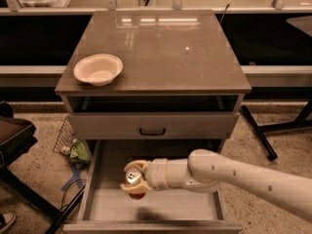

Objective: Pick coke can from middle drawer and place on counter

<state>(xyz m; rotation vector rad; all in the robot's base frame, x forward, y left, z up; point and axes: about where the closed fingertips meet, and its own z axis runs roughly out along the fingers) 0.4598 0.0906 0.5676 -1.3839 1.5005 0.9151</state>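
Note:
The coke can (132, 178) is red-orange with a silver top that faces the camera. It is held between the pale fingers (137, 165) of my gripper (133, 180), which is shut on it. The white arm reaches in from the lower right. The can hangs slightly above the pale floor of the open middle drawer (161, 206), left of its middle, with a shadow under it. The counter (165, 48) is the glossy grey-brown top of the cabinet, above and behind the gripper.
A white bowl (98, 68) sits on the counter's front left corner. A shut grey drawer front with a black handle (152, 131) lies just above the open drawer. Wire mesh and green clutter (73, 147) lie on the floor at left, black legs at right.

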